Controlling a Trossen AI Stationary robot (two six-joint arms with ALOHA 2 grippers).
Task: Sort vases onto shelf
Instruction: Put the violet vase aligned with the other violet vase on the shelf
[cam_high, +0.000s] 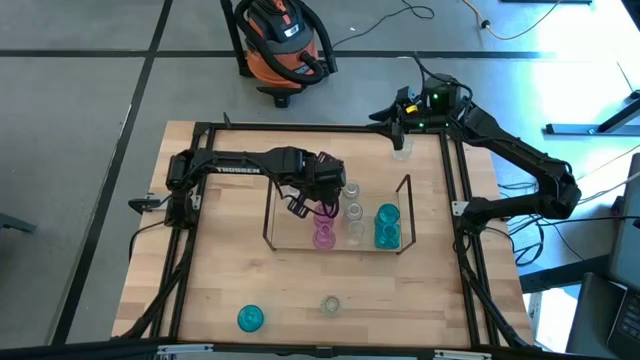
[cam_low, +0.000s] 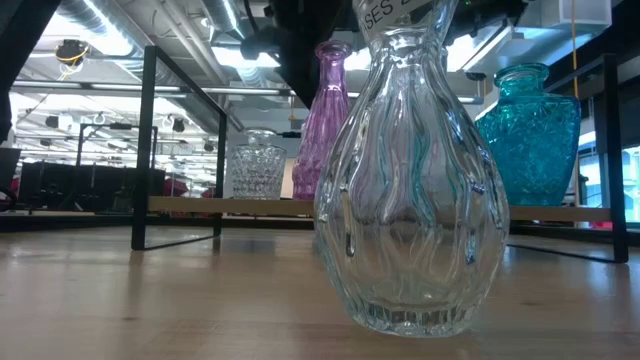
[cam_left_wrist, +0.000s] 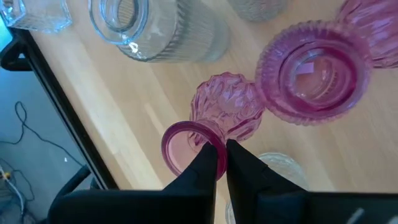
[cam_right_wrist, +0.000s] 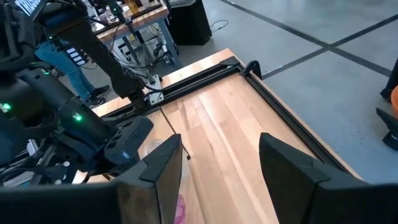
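Note:
My left gripper (cam_high: 322, 203) reaches over the wire shelf (cam_high: 271, 214) and is shut on a small pink vase (cam_left_wrist: 227, 107). On the shelf stand another pink vase (cam_high: 323, 236), wide-mouthed in the left wrist view (cam_left_wrist: 311, 68), clear vases (cam_high: 353, 212) and teal vases (cam_high: 387, 226). A teal vase (cam_high: 250, 318) and a clear vase (cam_high: 330, 304) stand near the table's near edge; that clear vase (cam_low: 410, 190) fills the low view. My right gripper (cam_right_wrist: 217, 155) waits open by the far right corner, near one more clear vase (cam_high: 402, 151). My left gripper holds the small pink vase by the rim of its mouth (cam_left_wrist: 186, 134). One finger (cam_left_wrist: 205, 165) sits inside the mouth and the other (cam_left_wrist: 244, 163) outside, coming from above. The vase tilts away below the fingers; whether its base rests on the shelf I cannot tell.
A black frame (cam_high: 455, 180) edges the table. The shelf's upright wire ends (cam_high: 408, 195) stand on either side of the vases. Bare wood (cam_high: 230, 270) lies between the shelf and the near edge. An orange vacuum (cam_high: 285, 40) sits on the floor beyond the far edge.

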